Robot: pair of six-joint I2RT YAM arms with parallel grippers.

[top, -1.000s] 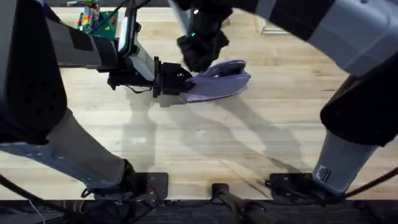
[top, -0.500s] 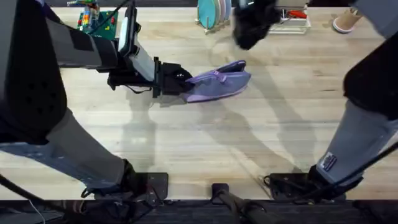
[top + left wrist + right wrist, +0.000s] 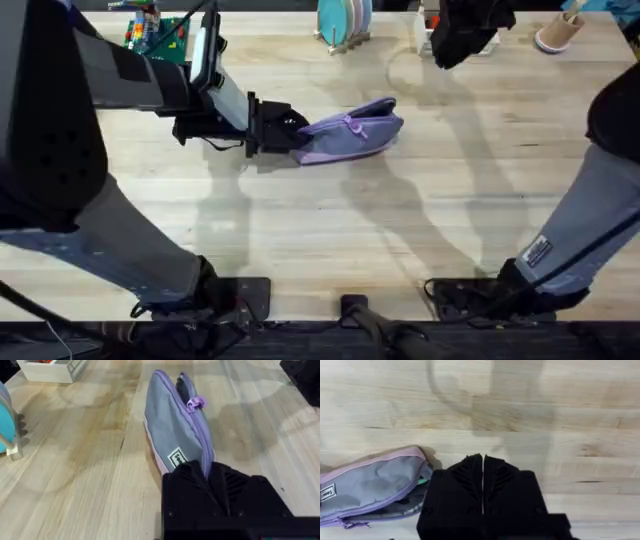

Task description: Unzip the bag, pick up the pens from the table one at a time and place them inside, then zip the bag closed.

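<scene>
Lavender bag point(image 3: 350, 132) end pinched by left tool point(image 3: 290, 134); right tool point(image 3: 483, 467) closed; pens seemingly inside.

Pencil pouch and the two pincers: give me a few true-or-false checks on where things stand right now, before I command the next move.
1. The left pincer is clamped on one end of the pencil pouch. True.
2. The right pincer is touching the pouch. False: it hangs apart from the pouch, over the far side of the table.
3. The right pincer holds a pen. False: its fingers are pressed together with nothing between them.
4. The pouch lies on the wooden table. True.
5. The zipper pull sits right at the clamped end. False: it is toward the pouch's other end.
</scene>
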